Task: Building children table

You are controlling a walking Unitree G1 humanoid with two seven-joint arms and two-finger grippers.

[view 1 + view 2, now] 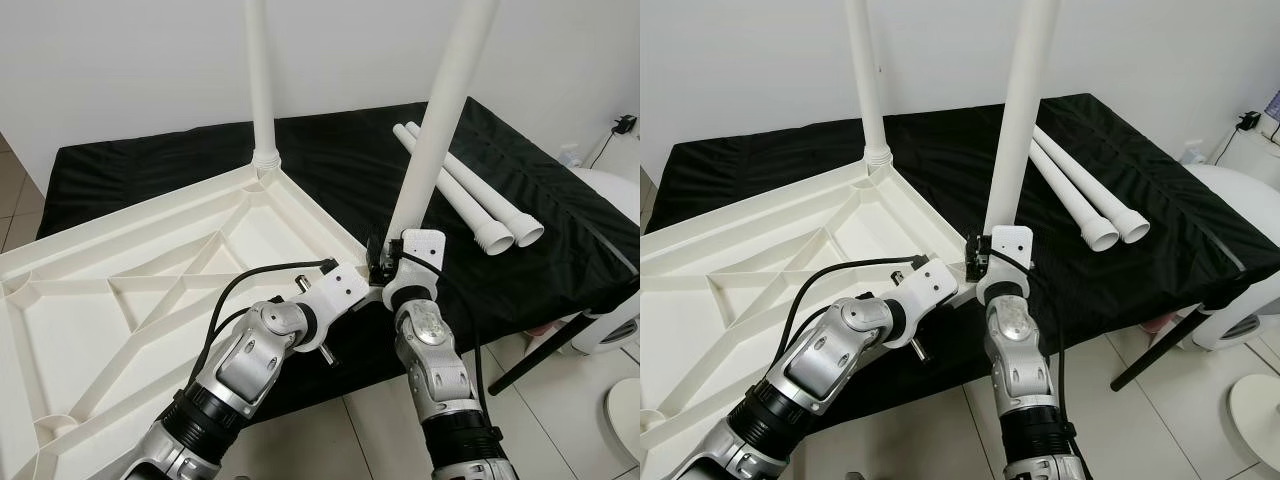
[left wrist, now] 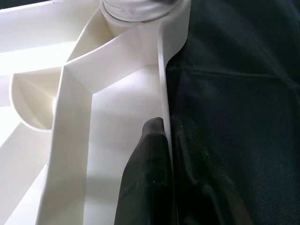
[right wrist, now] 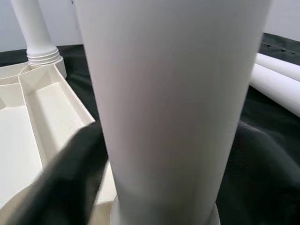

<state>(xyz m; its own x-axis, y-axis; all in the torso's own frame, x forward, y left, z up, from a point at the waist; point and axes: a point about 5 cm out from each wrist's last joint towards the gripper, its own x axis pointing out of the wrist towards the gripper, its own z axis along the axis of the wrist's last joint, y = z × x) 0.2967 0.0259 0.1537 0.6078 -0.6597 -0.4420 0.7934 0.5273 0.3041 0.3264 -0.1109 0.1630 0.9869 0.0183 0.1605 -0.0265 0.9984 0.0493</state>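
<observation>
Firmly, left end effector (image 2: 165,140) pinches tabletop rim (image 2: 161,79)

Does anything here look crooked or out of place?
Yes: the leg held by the right gripper leans to one side, while the far leg stands nearly straight in its corner of the upturned tabletop. Two spare legs lie on the black cloth.

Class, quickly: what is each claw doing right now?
Left claw: closed, pinching the tabletop rim.
Right claw: closed around the upright table leg at the corner socket.
</observation>
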